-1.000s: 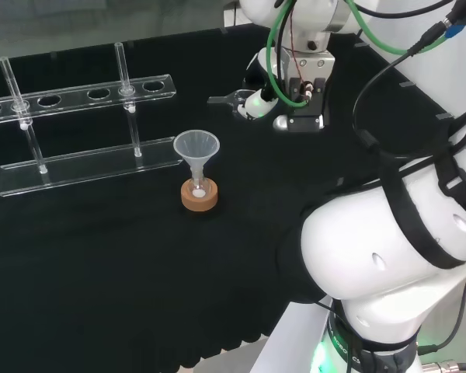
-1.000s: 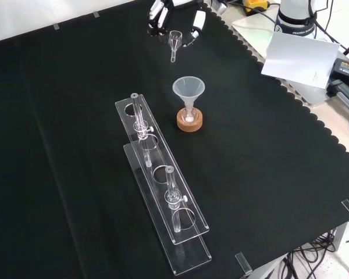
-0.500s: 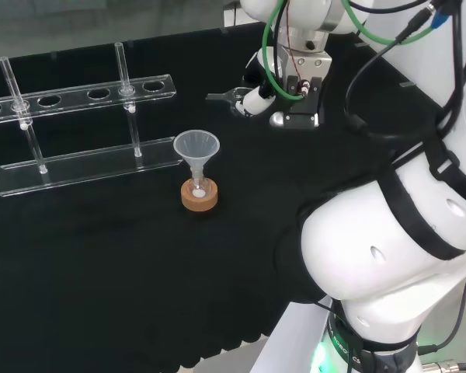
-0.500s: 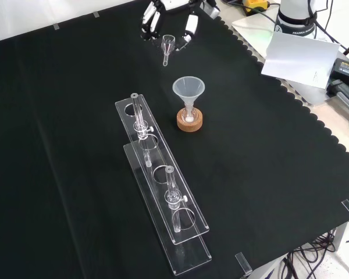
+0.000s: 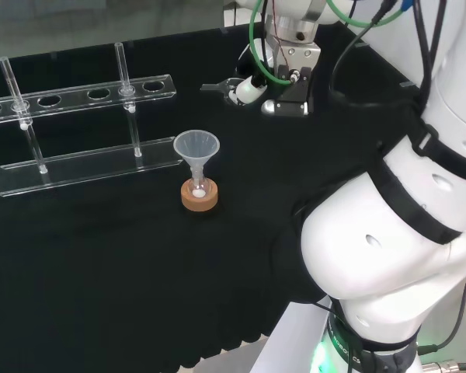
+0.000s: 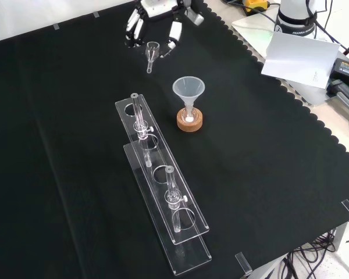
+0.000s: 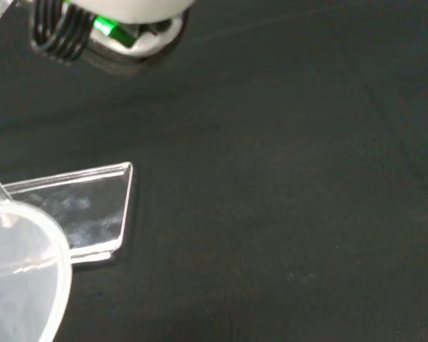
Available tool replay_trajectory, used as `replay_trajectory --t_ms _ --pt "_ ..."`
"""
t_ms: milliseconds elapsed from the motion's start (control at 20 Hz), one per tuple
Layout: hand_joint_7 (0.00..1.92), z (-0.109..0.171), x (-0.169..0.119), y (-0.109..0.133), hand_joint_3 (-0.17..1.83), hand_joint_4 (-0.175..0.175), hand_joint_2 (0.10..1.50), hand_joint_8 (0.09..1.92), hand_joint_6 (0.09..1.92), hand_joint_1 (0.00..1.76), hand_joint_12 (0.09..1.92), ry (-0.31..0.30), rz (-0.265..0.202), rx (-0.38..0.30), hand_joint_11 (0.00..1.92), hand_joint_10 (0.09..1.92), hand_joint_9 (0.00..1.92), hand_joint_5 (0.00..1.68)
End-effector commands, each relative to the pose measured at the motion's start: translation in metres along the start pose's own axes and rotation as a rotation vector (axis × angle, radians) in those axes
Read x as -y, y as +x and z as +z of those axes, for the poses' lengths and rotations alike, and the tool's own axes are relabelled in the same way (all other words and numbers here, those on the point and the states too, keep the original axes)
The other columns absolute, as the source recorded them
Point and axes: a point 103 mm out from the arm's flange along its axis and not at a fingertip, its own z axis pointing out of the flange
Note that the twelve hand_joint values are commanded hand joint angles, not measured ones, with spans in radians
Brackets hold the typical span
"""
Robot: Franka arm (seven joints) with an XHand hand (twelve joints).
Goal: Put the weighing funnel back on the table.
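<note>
One black cloth (image 6: 64, 145) with a scalloped edge covers the bench. One white robot arm (image 5: 388, 249) of rounded links reaches over it in the head view.

One long clear plastic test-tube rack (image 6: 163, 174), an upper plate with round holes over a flat base plate, lies on the cloth. In the front view it runs from the middle towards the near edge; in the head view it sits at the left (image 5: 85, 167). Two slim clear glass tubes stand upright in it, one near each end (image 6: 138, 113) (image 6: 170, 186).

One black and white hand (image 6: 175, 33) hangs at the top of the front view, beyond the rack's far end. In the head view it (image 5: 248, 89) sits right of the rack and beyond the funnel.

One clear cone-shaped funnel (image 6: 188, 88) stands mouth up with its stem in one small clear flask (image 6: 189, 115) on one round cork ring (image 6: 189, 122), just right of the rack in the front view.

One small clear weighing funnel (image 6: 152, 52), a scoop with a short stem, sits between the hand's curled fingers, which pinch its cup, stem pointing sideways. The stem is clear of the cloth. In the wrist view the cone-shaped funnel's curved rim (image 7: 36, 278) looms before the rack's end (image 7: 85, 210).

One white sheet (image 6: 302, 58) lies off the cloth; its small mark is too small to read.
</note>
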Motion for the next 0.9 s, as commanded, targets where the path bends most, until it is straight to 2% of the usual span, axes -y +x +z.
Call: replay_trajectory --t_ms 50,450,900 --pt "0.58 0.009 -0.035 -0.010 0.59 0.175 0.69 0.64 0.65 1.12 1.10 0.015 -0.007 -0.025 0.71 0.37 0.87 1.27" --pt "0.58 0.033 -0.061 -0.020 0.59 0.175 0.69 0.64 0.65 1.12 1.10 0.051 -0.001 -0.004 0.71 0.37 0.87 1.27" --pt "0.58 0.065 -0.085 -0.019 0.59 0.175 0.69 0.64 0.65 1.12 1.09 0.089 0.000 0.003 0.71 0.37 0.87 1.27"
